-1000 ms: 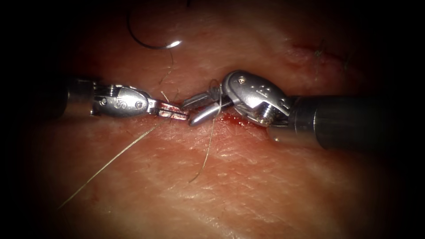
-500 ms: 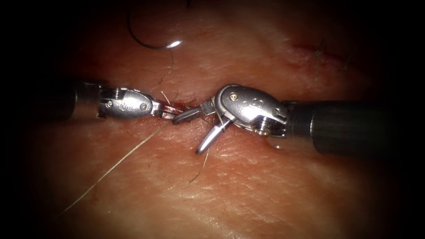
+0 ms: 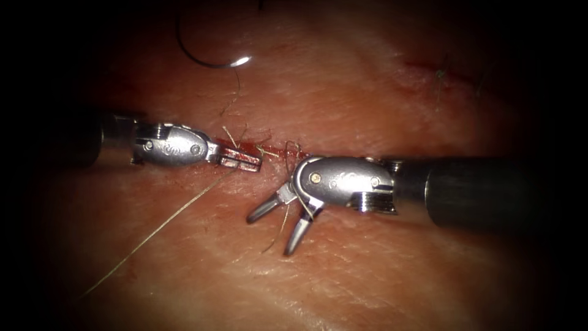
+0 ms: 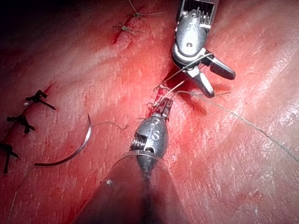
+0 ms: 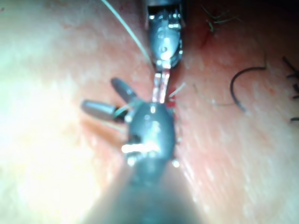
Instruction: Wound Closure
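The cut point(image 3: 269, 150) runs across the tissue point(image 3: 343, 263) with red fluid in it. My left tool point(image 3: 240, 161) lies at the cut's left end, jaws shut on the thread point(image 4: 180, 84). That thread leads over the wrist of my right tool point(image 3: 274, 230), which is just below the cut, its jaws open with a short thread end lying between them. The curved needle point(image 3: 205, 61) lies loose on the tissue above the cut at the left, held by neither tool. It also lies loose beside the left tool point(image 4: 163, 108) as the needle point(image 4: 70, 151).
A long pale thread tail point(image 3: 159, 230) runs from under the left jaws toward the lower left. A closed stitch point(image 3: 441, 70) sits at the upper right. Several dark knotted stitches point(image 4: 28, 100) line the tissue beyond the needle.
My right tool swung its jaws from level with the cut down to below it, with the thread still around its wrist. The left tool and the needle stayed put.
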`<state>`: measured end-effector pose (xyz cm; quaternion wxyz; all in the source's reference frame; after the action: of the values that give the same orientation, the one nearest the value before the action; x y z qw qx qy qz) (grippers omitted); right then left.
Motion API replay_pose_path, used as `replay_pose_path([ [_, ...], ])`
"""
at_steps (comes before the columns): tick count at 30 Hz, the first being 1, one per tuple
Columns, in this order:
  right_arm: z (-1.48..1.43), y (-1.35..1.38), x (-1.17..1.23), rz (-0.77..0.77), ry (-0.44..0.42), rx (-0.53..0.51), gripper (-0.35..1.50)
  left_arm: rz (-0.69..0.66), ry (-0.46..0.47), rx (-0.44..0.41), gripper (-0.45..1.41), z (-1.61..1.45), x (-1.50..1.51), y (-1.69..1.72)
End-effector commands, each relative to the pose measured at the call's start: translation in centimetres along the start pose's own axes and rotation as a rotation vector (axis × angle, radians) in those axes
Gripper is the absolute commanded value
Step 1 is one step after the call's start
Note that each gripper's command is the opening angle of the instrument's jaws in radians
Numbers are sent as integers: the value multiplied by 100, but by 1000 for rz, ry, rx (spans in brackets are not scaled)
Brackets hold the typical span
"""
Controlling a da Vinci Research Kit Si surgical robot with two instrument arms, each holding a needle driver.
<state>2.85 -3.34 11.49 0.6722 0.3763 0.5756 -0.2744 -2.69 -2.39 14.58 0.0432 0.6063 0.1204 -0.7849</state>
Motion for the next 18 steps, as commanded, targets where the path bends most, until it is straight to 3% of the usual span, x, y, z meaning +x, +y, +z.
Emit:
replay_pose_path([
  [1,12,3,-8,-4,-12,10,88,0,1,-2,-45,8,-4,2],
  [11,27,8,-33,-4,-129,34,74,0,1,-3,-45,9,0,8],
  [12,28,8,-39,8,-141,35,51,0,1,-3,-45,8,0,9],
  [13,28,8,-39,8,-141,35,51,0,1,-3,-45,8,0,9],
  [14,28,8,-41,19,-154,41,22,0,1,-3,-45,8,0,9],
  [15,28,9,-44,35,-187,65,-35,0,1,-3,-45,8,0,9],
  [18,28,8,-48,44,-228,81,-35,0,2,-4,-45,7,1,10],
])
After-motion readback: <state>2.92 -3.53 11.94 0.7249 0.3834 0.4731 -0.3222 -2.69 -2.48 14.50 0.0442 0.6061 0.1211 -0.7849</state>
